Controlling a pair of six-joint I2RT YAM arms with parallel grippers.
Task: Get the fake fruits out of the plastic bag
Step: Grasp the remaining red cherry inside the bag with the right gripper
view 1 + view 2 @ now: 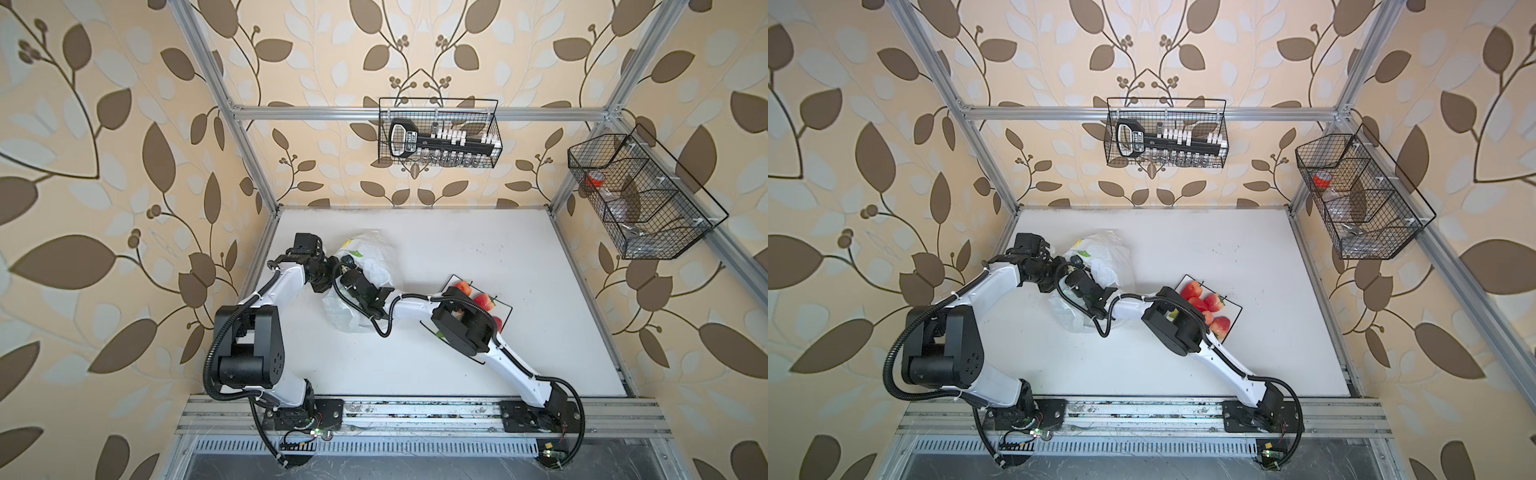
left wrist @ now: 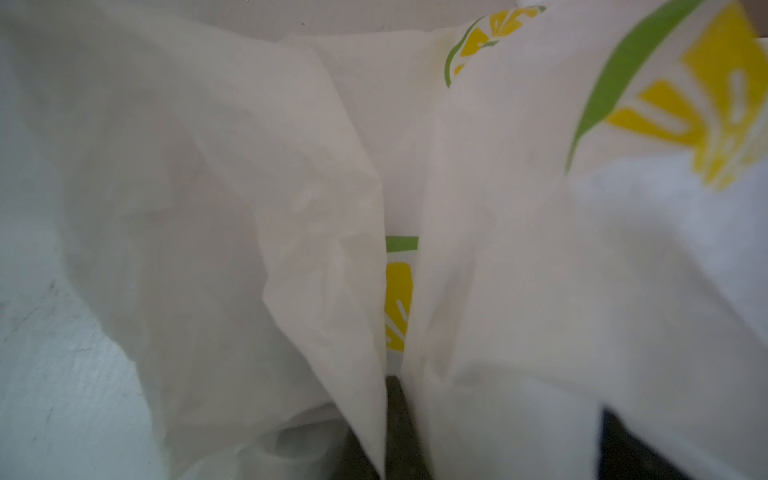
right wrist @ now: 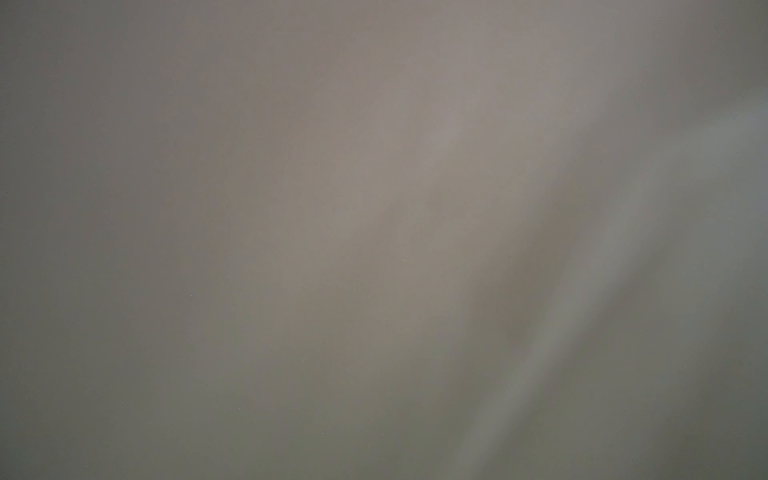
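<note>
Plastic bag [image 1: 376, 253] pinched by left gripper [image 1: 335, 263]; right gripper [image 1: 350, 275] buried in it, state untellable.

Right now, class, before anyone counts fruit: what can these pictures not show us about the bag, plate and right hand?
- Inside the plastic bag: crumpled film hides any fruit left, in both top views and the left wrist view.
- Right hand: buried in the bag; the right wrist view is only grey blur.
- Fake fruits on the plate: the right arm covers part in both top views, so no full count.
</note>
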